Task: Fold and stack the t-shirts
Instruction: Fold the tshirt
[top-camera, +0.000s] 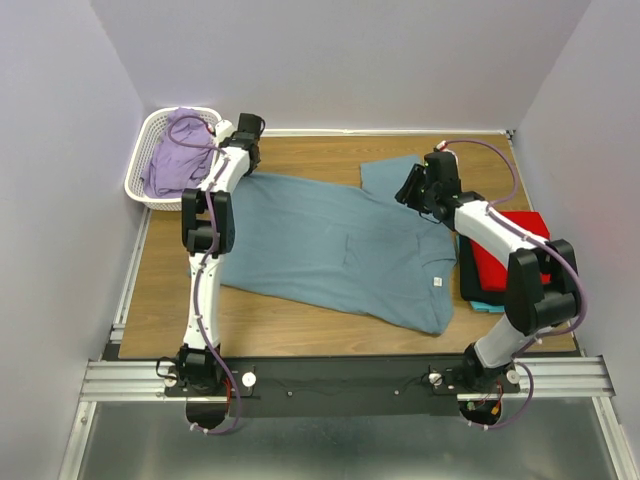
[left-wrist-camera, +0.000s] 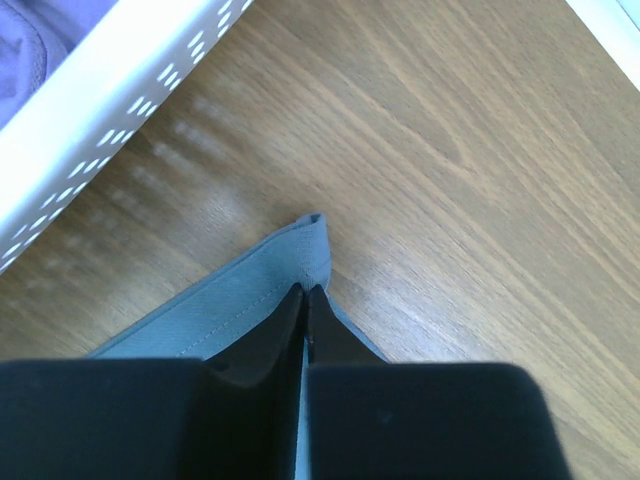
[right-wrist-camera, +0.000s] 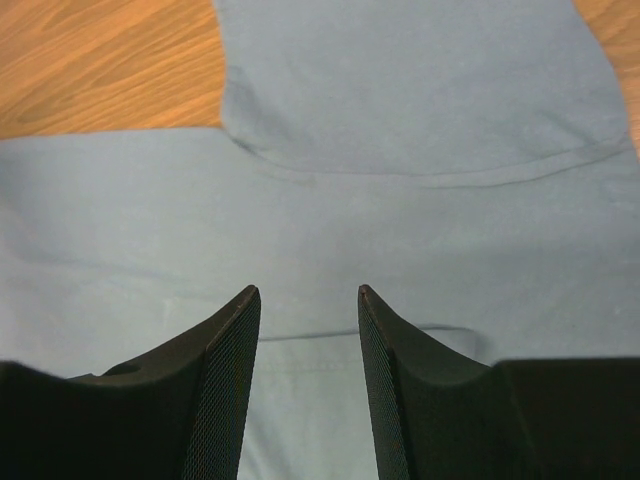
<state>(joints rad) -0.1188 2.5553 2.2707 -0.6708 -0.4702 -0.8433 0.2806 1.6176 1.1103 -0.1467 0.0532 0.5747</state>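
Left gripper (left-wrist-camera: 305, 300) pinches the blue-grey t-shirt (left-wrist-camera: 250, 300) corner; right gripper (right-wrist-camera: 306, 292) sits part-open, empty, over the sleeve seam; risk: shallow pinch may slip on lifting, collapsing the fold.

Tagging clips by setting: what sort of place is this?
Probably a lab test cell: blank walls close it in, left arm and right arm are bolted to a metal rail, and a blue-grey t-shirt lies on the wooden tabletop.
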